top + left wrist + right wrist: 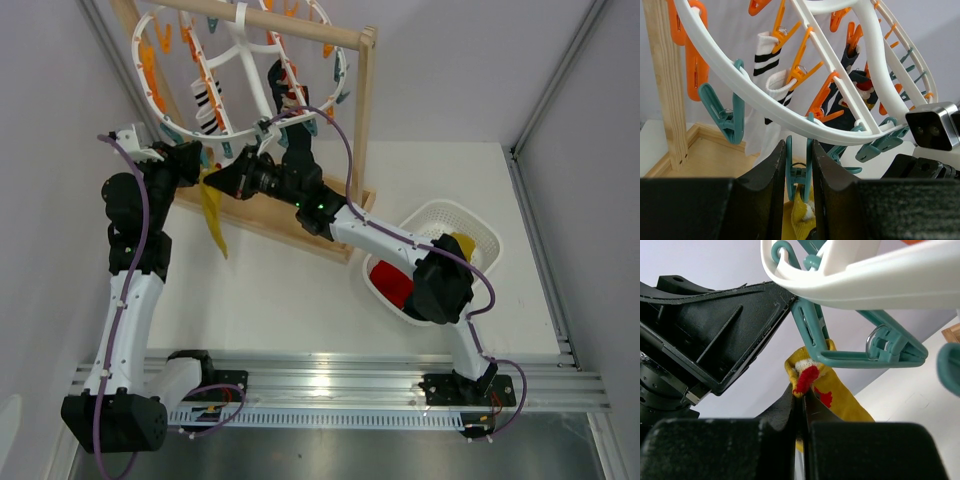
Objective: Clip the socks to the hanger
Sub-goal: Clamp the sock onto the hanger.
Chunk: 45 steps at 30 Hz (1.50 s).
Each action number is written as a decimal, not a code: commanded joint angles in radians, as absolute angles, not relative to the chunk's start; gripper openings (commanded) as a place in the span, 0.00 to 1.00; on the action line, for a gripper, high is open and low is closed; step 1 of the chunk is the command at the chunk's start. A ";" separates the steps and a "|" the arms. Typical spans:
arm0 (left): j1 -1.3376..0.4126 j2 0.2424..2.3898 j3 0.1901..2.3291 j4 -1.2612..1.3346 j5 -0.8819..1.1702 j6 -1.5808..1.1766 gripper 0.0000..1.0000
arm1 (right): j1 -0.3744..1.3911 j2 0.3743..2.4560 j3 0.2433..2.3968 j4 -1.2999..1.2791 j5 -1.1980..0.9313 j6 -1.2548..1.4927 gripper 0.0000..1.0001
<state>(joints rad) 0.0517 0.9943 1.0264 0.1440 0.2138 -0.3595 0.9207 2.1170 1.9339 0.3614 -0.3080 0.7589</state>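
Note:
The white hanger (243, 47) hangs from the wooden rack, with a white black-striped sock (771, 65) and a navy sock (856, 85) pegged to it. My left gripper (799, 150) is shut on a teal peg (799, 172) under the hanger's rim (790, 107), squeezing its handles. A yellow sock (213, 218) hangs below that peg, its top edge between the peg's tips (804, 210). My right gripper (801, 392) is shut on the yellow sock's (840, 395) red-trimmed top edge, just under the teal peg (860, 354). In the top view both grippers (205, 172) (224, 183) meet under the hanger's lower rim.
The light wooden rack (365, 110) stands at the back, its base frame on the table. A white perforated basket (470, 215) at the right holds a red sock (392, 282) and another yellow sock (462, 245). Many orange and teal pegs dangle around the hanger.

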 commanded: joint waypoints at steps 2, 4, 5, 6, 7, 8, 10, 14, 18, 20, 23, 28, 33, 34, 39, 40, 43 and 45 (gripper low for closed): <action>0.040 0.962 1.029 0.186 0.230 -0.380 0.01 | 0.900 2.117 1.922 0.388 -0.298 0.788 0.00; 0.040 0.960 1.032 0.180 0.224 -0.379 0.01 | 0.899 2.115 1.924 0.380 -0.296 0.784 0.00; 0.041 0.959 1.038 0.176 0.221 -0.379 0.01 | 0.899 2.114 1.916 0.380 -0.295 0.781 0.00; 0.041 0.957 1.042 0.167 0.219 -0.377 0.01 | 0.899 2.112 1.911 0.380 -0.291 0.776 0.00; 0.041 0.957 1.042 0.161 0.221 -0.379 0.01 | 0.899 2.111 1.908 0.380 -0.290 0.773 0.00; 0.041 0.957 1.048 0.158 0.221 -0.379 0.01 | 0.896 2.111 1.904 0.380 -0.287 0.772 0.00; 0.040 0.956 1.051 0.150 0.224 -0.382 0.01 | 0.896 2.111 1.902 0.383 -0.285 0.769 0.00; 0.040 0.953 1.049 0.140 0.225 -0.385 0.01 | 0.894 2.111 1.902 0.388 -0.279 0.759 0.00; 0.040 0.948 1.052 0.130 0.222 -0.385 0.01 | 0.894 2.106 1.907 0.394 -0.279 0.756 0.00; 0.041 0.946 1.051 0.127 0.219 -0.382 0.01 | 0.894 2.102 1.908 0.396 -0.278 0.752 0.00; 0.041 0.945 1.049 0.124 0.216 -0.377 0.01 | 0.893 2.092 1.907 0.393 -0.273 0.744 0.00; 0.040 0.943 1.048 0.115 0.210 -0.370 0.01 | 0.894 2.077 1.907 0.388 -0.273 0.733 0.00; 0.040 0.940 1.048 0.112 0.201 -0.359 0.01 | 0.896 2.066 1.907 0.393 -0.287 0.739 0.00; 0.041 0.940 1.048 0.113 0.195 -0.359 0.01 | 0.897 2.065 1.908 0.393 -0.288 0.745 0.00; 0.040 0.943 1.045 0.120 0.195 -0.357 0.01 | 0.905 2.054 1.913 0.393 -0.302 0.753 0.00; 0.040 0.945 1.042 0.121 0.195 -0.357 0.01 | 0.905 2.054 1.911 0.391 -0.299 0.753 0.00; 0.041 0.942 1.037 0.123 0.195 -0.353 0.01 | 0.904 2.052 1.917 0.384 -0.292 0.755 0.00; 0.041 0.942 1.034 0.123 0.193 -0.350 0.01 | 0.902 2.054 1.916 0.376 -0.285 0.747 0.00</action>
<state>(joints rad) 0.0456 0.9718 1.0264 0.1066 0.2123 -0.3653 0.9070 2.1033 1.9114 0.3725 -0.3035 0.7330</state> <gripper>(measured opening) 0.250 0.024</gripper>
